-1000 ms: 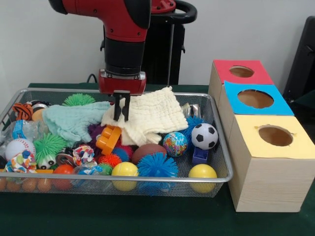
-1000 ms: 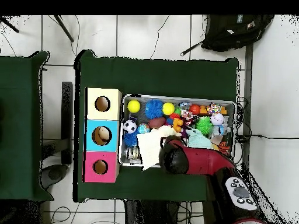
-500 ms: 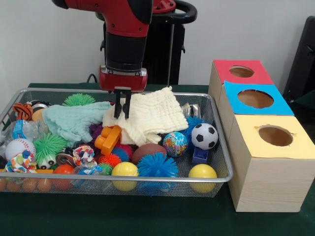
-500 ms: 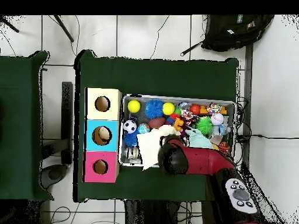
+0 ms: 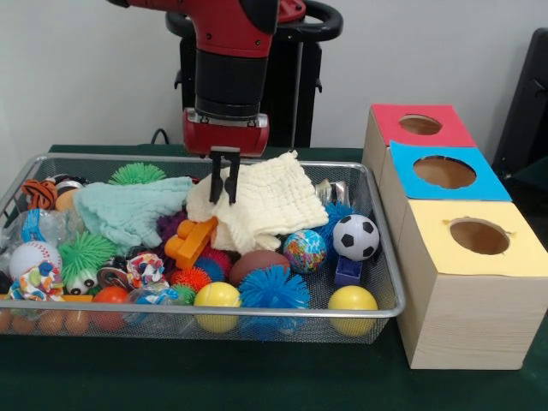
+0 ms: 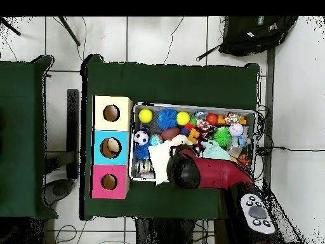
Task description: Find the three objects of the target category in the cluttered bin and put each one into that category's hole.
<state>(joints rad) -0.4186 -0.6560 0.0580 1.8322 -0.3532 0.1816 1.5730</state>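
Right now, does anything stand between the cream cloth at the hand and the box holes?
Only the bin's right wire wall stands between the cream cloth, pinched by the hand, and the boxes; it must go over. The red hole, blue hole and yellow hole are uncovered.

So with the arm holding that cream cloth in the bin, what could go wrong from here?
1. The end effector pinches only an edge of the cream cloth, so it may slip free.
2. The cloth lies against the orange toy and the globe ball; it could drag them along.
3. The boxes' holes look small for a hanging cloth, which might snag on the rim.
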